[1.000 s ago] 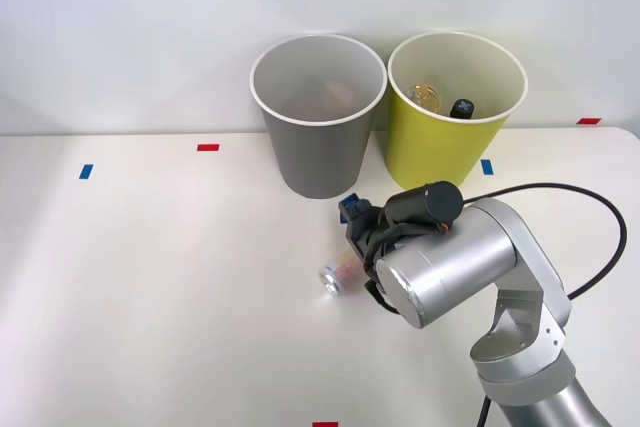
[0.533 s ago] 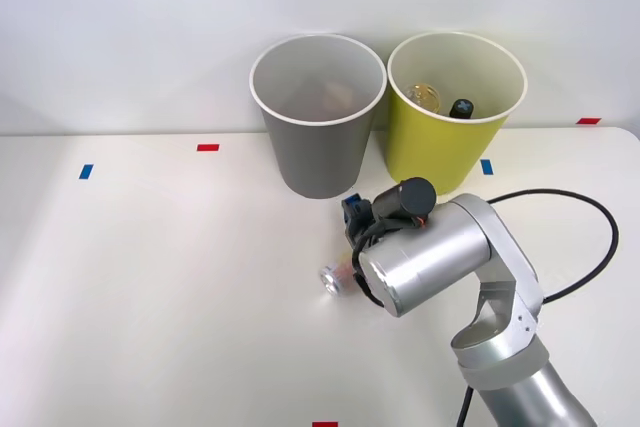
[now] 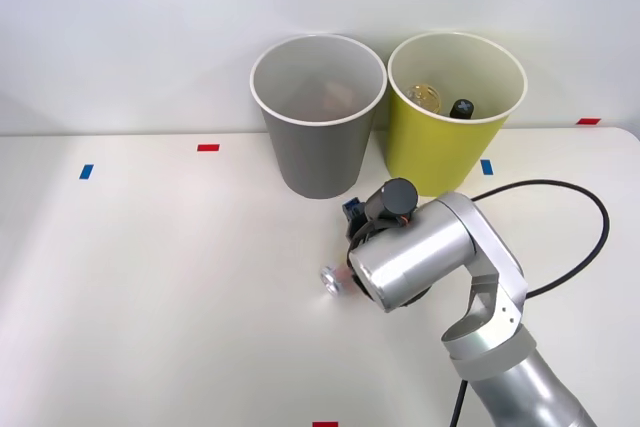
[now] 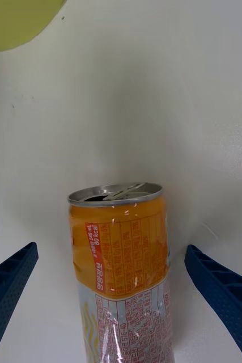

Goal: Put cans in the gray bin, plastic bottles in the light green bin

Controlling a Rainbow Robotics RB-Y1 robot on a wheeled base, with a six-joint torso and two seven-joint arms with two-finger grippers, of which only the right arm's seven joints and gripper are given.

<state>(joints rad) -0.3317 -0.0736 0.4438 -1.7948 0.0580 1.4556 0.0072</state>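
A can [image 3: 331,280] lies on its side on the white table, in front of the gray bin [image 3: 315,162]; its silver end pokes out from under my right arm. In the wrist view the can [image 4: 121,255] has an orange band below an opened silver top and a pale printed label. My right gripper [image 4: 121,300] is open, with one blue finger [image 4: 10,283] on each side of the can and not touching it. The light green bin [image 3: 430,152] stands to the right of the gray bin. A clear plastic bottle [image 3: 425,97] and a black cap [image 3: 462,107] lie inside it.
A black cable [image 3: 560,197] loops over the table to the right of my arm. Small red [image 3: 208,147] and blue [image 3: 86,171] tape marks dot the tabletop. A white wall rises close behind the bins. A faint pinkish shape [image 3: 340,95] lies inside the gray bin.
My right arm has moved left and toward the can, and now covers more of it. The can and both bins have stayed in place.
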